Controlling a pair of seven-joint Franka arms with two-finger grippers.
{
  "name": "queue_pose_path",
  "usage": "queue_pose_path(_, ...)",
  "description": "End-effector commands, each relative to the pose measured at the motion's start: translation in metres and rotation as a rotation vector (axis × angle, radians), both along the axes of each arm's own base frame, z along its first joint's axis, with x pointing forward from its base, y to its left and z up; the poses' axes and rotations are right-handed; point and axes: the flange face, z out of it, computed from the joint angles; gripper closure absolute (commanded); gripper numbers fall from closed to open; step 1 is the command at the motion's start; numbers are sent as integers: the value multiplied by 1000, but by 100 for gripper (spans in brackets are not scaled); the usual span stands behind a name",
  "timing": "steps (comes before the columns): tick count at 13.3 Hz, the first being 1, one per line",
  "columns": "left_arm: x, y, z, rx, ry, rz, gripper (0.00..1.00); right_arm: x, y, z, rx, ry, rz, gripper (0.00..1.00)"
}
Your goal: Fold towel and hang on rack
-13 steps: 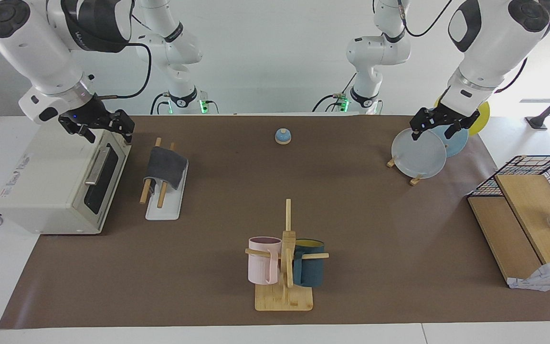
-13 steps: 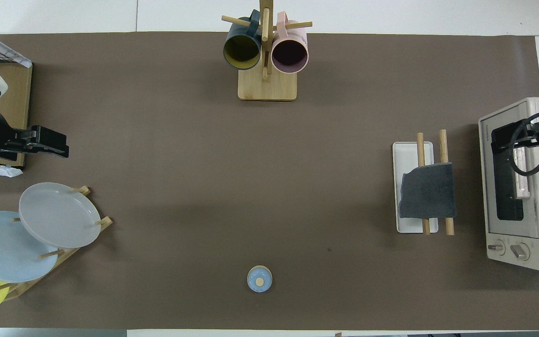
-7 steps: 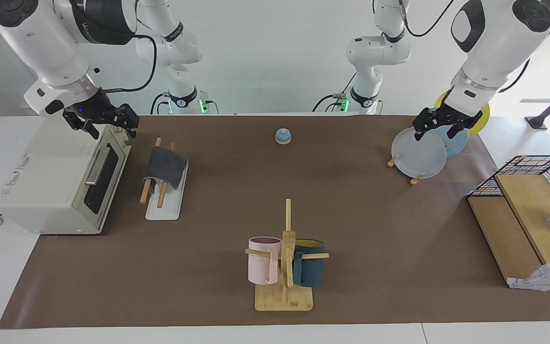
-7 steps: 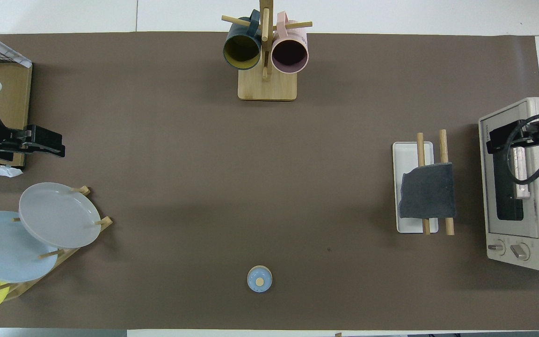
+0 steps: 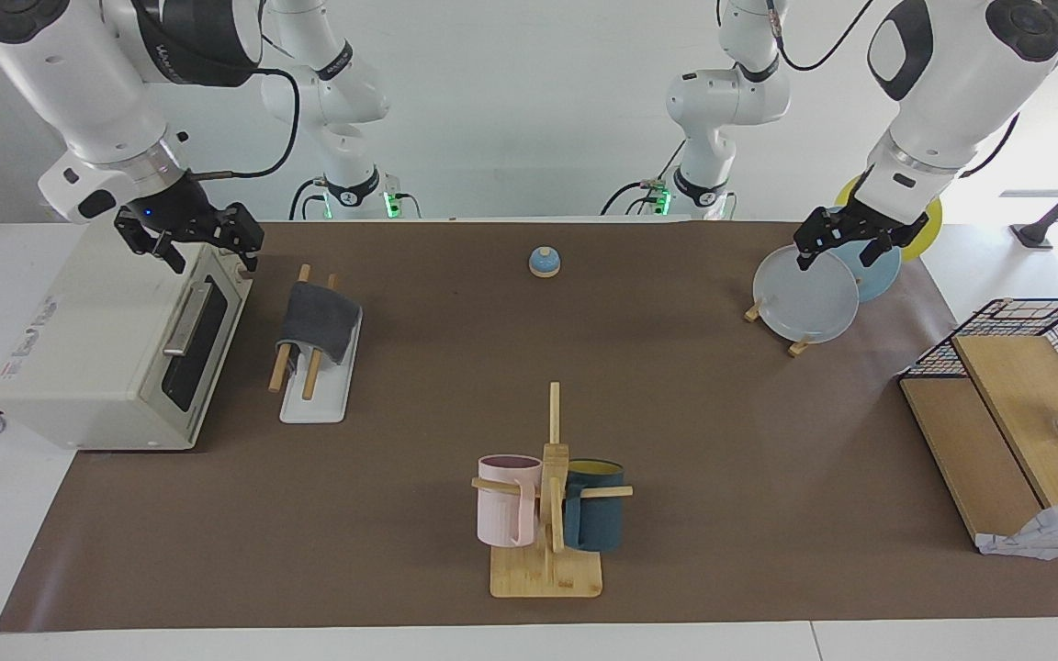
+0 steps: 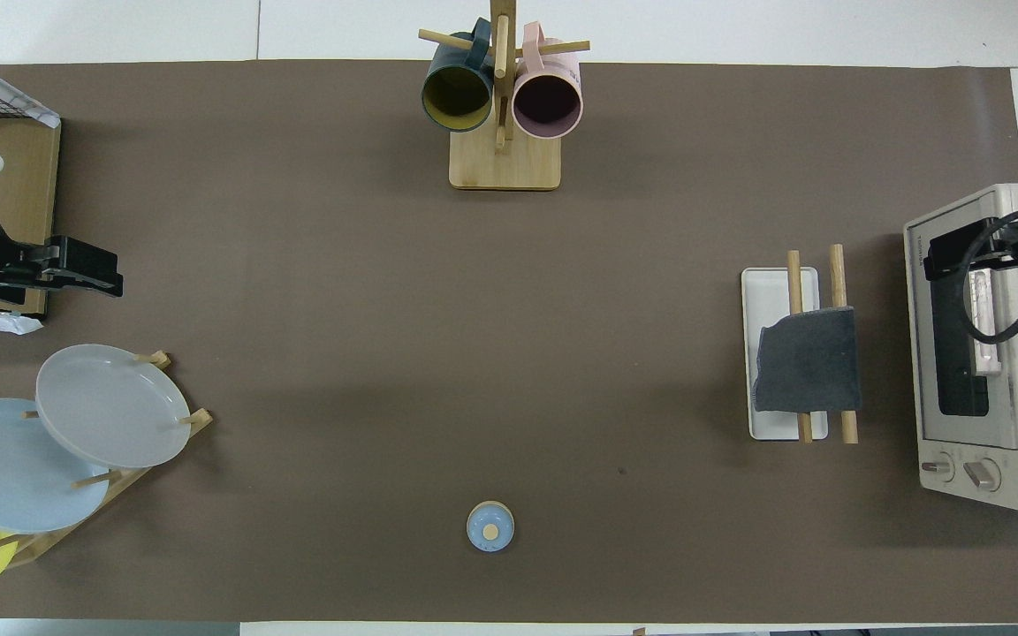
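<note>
The towel point(image 5: 320, 319) is folded and hangs over the two wooden rods of the rack point(image 5: 312, 404), dark grey face out. It also shows in the overhead view point(image 6: 808, 362), draped over the rack point(image 6: 770, 287). My right gripper point(image 5: 208, 255) is open and empty in the air over the toaster oven's top edge, beside the rack; it also shows in the overhead view point(image 6: 935, 259). My left gripper point(image 5: 839, 255) is open and empty in the air over the plate stand, toward the left arm's end of the table; it also shows in the overhead view point(image 6: 111, 278).
A white toaster oven point(image 5: 116, 358) stands beside the rack at the right arm's end. A wooden peg stand with two mugs point(image 5: 547, 514) is farthest from the robots. A small blue bell point(image 5: 544, 263), a plate stand point(image 5: 804, 298) and a wire basket with wooden boards point(image 5: 1016, 404) are also there.
My right gripper has risen a little and shifted slightly over the toaster oven. My left gripper has hardly moved. The towel has not moved.
</note>
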Motion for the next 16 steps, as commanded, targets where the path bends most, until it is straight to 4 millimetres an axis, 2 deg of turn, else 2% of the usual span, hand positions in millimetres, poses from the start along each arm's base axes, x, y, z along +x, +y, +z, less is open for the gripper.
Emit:
queue_pose_path(1,-3,3,2,13,-1,-4,0,-2,-1,0,7,-16,-18,0)
queue_pose_path(11,-3,3,3,13,-2,-4,0,-3,-4,2,11,-10,-23,0)
queue_pose_path(16,-4,3,2,13,1,-4,0,-3,-12,2,10,-13,-38,0)
